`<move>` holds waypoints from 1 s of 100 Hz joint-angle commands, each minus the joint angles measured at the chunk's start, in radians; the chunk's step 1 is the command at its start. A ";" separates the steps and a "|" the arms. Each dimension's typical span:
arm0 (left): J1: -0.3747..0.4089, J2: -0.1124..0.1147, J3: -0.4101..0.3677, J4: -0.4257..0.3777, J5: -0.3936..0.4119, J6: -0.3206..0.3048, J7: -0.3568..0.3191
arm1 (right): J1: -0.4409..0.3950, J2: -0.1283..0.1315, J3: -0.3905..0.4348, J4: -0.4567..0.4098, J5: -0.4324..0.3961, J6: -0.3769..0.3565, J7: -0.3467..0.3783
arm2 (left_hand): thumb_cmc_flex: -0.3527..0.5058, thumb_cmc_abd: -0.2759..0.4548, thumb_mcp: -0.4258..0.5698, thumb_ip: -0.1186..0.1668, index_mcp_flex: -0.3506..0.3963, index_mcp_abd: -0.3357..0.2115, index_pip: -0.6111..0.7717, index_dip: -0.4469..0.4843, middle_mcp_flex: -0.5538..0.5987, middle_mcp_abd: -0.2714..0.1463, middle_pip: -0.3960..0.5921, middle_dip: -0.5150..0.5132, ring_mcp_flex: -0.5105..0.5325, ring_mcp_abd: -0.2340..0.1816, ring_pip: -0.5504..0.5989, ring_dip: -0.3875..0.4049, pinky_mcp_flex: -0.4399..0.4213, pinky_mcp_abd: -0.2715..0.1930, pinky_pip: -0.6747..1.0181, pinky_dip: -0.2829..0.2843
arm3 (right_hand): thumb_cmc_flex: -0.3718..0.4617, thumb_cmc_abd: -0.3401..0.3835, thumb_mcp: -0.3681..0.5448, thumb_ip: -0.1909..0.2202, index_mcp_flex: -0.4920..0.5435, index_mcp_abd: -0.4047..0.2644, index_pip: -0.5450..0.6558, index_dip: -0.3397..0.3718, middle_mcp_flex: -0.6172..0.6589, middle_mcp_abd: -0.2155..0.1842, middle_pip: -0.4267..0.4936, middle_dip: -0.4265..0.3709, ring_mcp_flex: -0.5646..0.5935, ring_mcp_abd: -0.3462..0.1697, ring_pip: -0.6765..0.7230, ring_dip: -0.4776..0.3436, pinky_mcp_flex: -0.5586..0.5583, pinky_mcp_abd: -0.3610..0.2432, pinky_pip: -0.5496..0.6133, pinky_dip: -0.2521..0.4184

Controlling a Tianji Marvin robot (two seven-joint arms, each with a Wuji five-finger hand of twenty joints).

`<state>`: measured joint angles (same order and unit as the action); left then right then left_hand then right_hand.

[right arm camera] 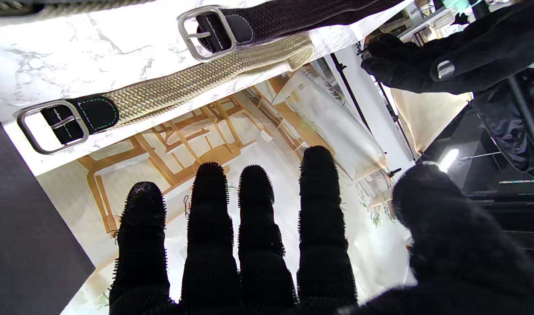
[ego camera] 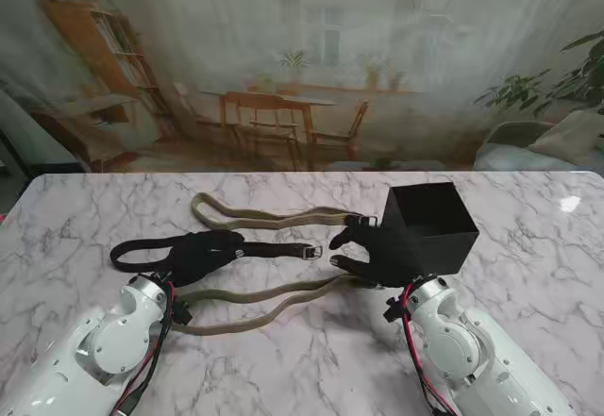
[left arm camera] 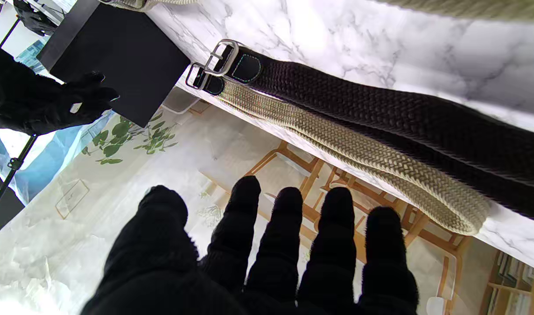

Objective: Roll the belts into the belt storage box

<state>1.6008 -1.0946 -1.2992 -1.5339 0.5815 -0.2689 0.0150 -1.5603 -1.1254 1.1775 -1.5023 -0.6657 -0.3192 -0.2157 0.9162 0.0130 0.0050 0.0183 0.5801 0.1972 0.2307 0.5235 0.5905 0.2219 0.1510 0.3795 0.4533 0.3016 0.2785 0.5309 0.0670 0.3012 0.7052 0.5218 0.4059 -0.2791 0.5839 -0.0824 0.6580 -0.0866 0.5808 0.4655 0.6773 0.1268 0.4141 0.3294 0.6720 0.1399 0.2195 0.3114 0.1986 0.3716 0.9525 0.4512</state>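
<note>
Fingers beside black belt's buckle

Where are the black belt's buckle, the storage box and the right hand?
black belt's buckle (right arm camera: pixel 205 33): right wrist view, on the metal frame.
storage box (ego camera: pixel 436 246): stand view, on its near wall.
right hand (ego camera: pixel 363 254): stand view, on the palm.

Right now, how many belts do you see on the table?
3: a tan belt farthest from me, a black belt under the left hand, another tan belt nearest me. None visible in the box.
</note>
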 commanded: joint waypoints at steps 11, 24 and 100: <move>0.019 -0.001 -0.008 -0.023 0.011 -0.006 -0.007 | -0.014 0.000 0.004 -0.015 0.000 -0.001 0.004 | 0.010 0.036 -0.032 -0.026 0.021 -0.003 0.012 0.006 0.013 -0.016 0.018 0.012 0.019 -0.009 0.008 0.007 -0.014 0.013 -0.018 0.003 | 0.002 0.024 -0.020 0.025 0.018 0.007 -0.008 0.017 0.013 -0.007 -0.014 0.009 -0.016 -0.003 0.000 0.008 -0.013 -0.019 -0.014 0.016; 0.025 -0.001 -0.012 -0.029 0.015 -0.006 -0.005 | -0.015 0.001 0.005 -0.021 -0.001 -0.003 0.006 | 0.011 0.036 -0.031 -0.026 0.020 -0.001 0.011 0.006 0.013 -0.012 0.018 0.012 0.018 -0.007 0.007 0.007 -0.014 0.013 -0.018 0.003 | 0.003 0.025 -0.020 0.025 0.018 0.008 -0.009 0.017 0.014 -0.006 -0.015 0.009 -0.016 -0.003 -0.001 0.008 -0.012 -0.018 -0.014 0.016; 0.035 0.000 -0.011 -0.037 0.019 -0.001 -0.007 | -0.145 0.028 0.111 -0.110 -0.198 -0.029 -0.029 | 0.011 0.036 -0.031 -0.026 0.022 -0.001 0.012 0.006 0.014 -0.015 0.018 0.012 0.019 -0.007 0.008 0.007 -0.015 0.014 -0.018 0.003 | 0.002 -0.016 -0.007 0.024 -0.027 0.008 -0.024 0.013 0.010 -0.008 -0.016 0.009 -0.006 -0.003 0.002 0.008 -0.002 -0.017 -0.009 0.016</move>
<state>1.6273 -1.0941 -1.3128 -1.5591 0.5980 -0.2731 0.0213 -1.6678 -1.1131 1.2788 -1.6101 -0.8546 -0.3532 -0.2424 0.9162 0.0130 0.0050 0.0183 0.5802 0.1972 0.2308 0.5235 0.5905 0.2218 0.1511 0.3795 0.4533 0.3016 0.2785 0.5309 0.0669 0.3011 0.7052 0.5218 0.4059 -0.2797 0.5835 -0.0823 0.6534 -0.0864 0.5791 0.4656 0.6870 0.1268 0.4141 0.3306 0.6720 0.1399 0.2195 0.3114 0.1984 0.3716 0.9525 0.4512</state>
